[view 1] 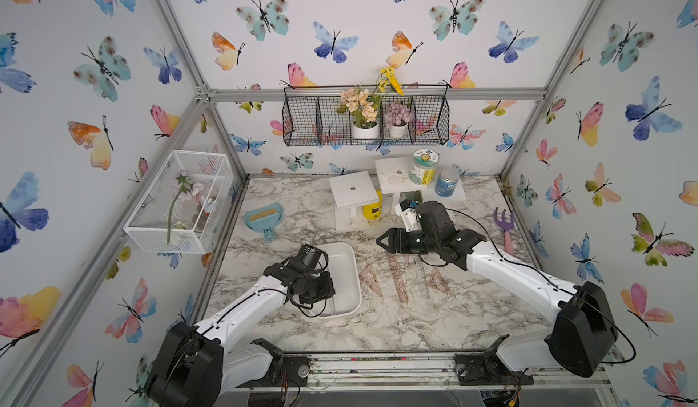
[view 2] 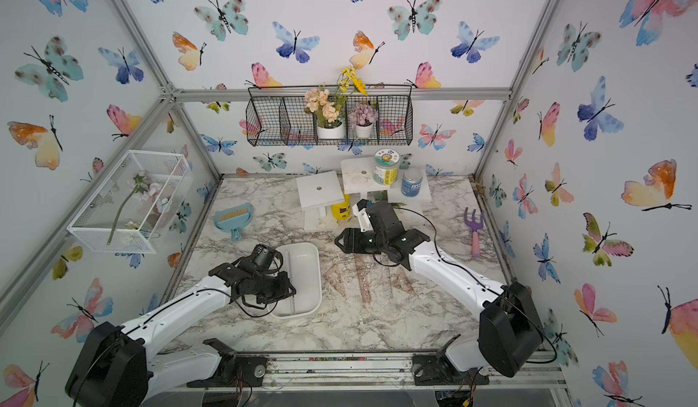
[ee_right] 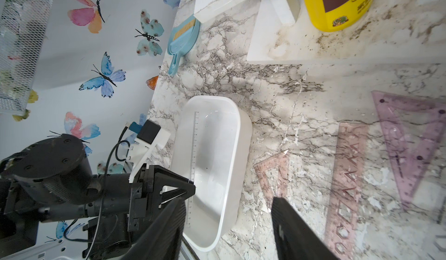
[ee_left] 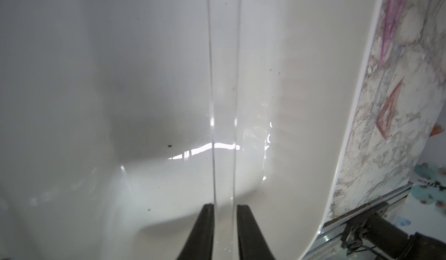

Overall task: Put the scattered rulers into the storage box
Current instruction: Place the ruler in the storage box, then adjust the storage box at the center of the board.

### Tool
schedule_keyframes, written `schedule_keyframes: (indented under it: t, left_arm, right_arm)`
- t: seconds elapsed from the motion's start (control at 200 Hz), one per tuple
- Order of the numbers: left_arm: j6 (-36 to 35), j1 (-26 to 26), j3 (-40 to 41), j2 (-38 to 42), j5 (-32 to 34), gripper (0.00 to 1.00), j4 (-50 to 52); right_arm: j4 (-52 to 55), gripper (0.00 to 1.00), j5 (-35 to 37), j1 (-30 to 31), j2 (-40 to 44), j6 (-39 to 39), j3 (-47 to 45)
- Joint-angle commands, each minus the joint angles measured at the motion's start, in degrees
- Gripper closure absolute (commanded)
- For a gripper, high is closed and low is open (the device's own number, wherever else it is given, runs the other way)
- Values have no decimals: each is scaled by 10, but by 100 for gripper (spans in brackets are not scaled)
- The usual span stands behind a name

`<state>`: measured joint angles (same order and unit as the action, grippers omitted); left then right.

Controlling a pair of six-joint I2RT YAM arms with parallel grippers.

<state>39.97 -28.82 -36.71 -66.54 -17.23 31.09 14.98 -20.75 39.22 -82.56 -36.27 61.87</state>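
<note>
Lengthwise in the storage box (ee_right: 243, 135) lies a clear ruler (ee_right: 194, 150). A middle stretch sits between the fingertips of the left pincer (ee_left: 223, 207), which stand narrow on either side of it; whether they press it cannot be told. Three pink rulers (view 1: 400, 280), two set squares and a long stencil strip, lie flat on the counter (view 1: 415, 322) just beside the box. The right pincer (ee_right: 225, 201) hangs above the counter near them, fingers wide, holding nothing.

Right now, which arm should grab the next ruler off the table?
Probably right: the right hand is open, hovering near the pink rulers; the left hand is down in the storage box at the clear ruler.
</note>
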Motion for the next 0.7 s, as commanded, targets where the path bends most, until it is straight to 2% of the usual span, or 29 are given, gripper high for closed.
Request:
schedule_keyframes:
  t: [0.0,0.07,0.15,0.325,0.546,0.696]
  left_arm:
    - [6,4,-20,26,3,53,23]
    - [1,4,-47,36,23,41,47]
    - [-7,4,-80,43,39,34,69]
    - [-17,4,-144,60,62,33,90]
    - [-23,4,-225,81,87,34,104]
    - [-24,5,-258,97,95,34,110]
  right_arm:
    - [11,38,-8,2,-18,9,8]
    - [5,36,-21,2,-24,7,3]
    - [1,36,-34,5,-31,4,-2]
    - [-5,36,-36,40,-53,-9,-11]
    - [-74,34,-41,109,-89,-64,-48]
    - [-97,34,-34,135,-117,-87,-53]
